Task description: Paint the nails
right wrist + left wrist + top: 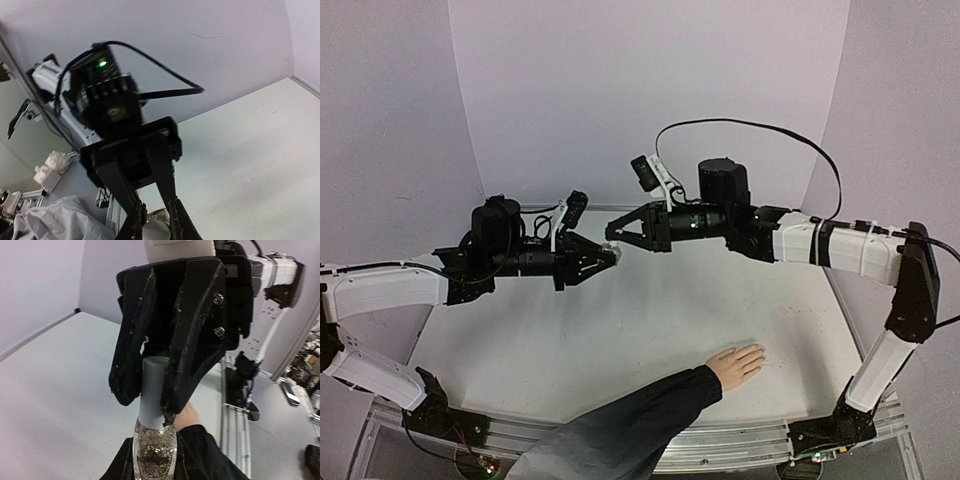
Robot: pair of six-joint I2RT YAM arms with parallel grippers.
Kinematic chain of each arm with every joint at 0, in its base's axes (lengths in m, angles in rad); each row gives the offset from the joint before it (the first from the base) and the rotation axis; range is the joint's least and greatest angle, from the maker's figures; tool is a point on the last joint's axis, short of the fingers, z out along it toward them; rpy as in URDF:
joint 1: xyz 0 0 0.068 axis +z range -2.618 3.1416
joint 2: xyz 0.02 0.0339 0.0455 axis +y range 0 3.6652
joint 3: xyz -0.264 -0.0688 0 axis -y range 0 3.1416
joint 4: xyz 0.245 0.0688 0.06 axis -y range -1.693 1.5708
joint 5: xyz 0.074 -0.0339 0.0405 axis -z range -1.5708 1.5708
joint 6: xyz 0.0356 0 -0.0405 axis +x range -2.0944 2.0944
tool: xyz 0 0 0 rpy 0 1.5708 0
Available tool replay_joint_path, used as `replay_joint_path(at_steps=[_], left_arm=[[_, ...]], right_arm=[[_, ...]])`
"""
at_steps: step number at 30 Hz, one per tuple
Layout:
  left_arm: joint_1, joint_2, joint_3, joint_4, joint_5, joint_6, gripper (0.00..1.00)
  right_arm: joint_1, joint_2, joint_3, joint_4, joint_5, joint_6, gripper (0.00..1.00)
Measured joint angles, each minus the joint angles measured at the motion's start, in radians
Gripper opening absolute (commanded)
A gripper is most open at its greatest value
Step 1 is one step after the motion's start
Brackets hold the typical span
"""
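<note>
A: From above, how do the arms sit?
B: Both reach inward, roughly level, and meet over the middle of the table (620, 330). The left gripper (607, 257) and right gripper (613, 240) are nose to nose, their tips on the same small thing.
A: And the nails?
B: The nails (758, 352) are on the hand (738, 362), which lies flat near the front edge, right of centre. Its fingers are stretched out to the right and its black sleeve (650, 415) trails off the front. It is well apart from both grippers, with open table beyond the fingertips.
A: Left wrist view?
B: The right gripper's fingers (192, 340) come down from the top, clamped on a grey cap (152, 385). Below it a glitter-filled bottle (155, 452) is pinched at the frame's bottom. I think that is the left jaws, though the dark sleeve crowds that corner. The hand peeks out behind.
A: Right wrist view?
B: Its two fingers narrow onto the pale cap at the bottom edge. The left arm (100, 100) faces it, with a green light (102, 63) on. Open table runs right to the foot of the wall (225, 45)
</note>
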Motion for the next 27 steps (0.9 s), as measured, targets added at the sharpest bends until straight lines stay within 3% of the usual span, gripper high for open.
replay_joint_path(at_steps=[6, 13, 18, 24, 27], left_arm=[[-0.002, 0.067, 0.0, 0.017, -0.321, 0.079, 0.0], [0.003, 0.211, 0.0, 0.108, -0.624, 0.144, 0.0], [-0.037, 0.247, -0.001, 0.114, -0.761, 0.188, 0.0], [-0.082, 0.216, -0.055, 0.195, -0.817, 0.194, 0.0], [-0.094, 0.177, -0.069, 0.204, -0.831, 0.185, 0.0]], right_arm=[[0.021, 0.097, 0.06, 0.008, 0.326, 0.17, 0.0], [0.133, 0.309, 0.301, -0.14, 0.908, 0.415, 0.0], [0.182, 0.369, 0.375, -0.22, 1.115, 0.478, 0.0], [0.217, 0.312, 0.338, -0.25, 1.184, 0.468, 0.31], [0.231, 0.255, 0.273, -0.246, 1.111, 0.421, 0.59]])
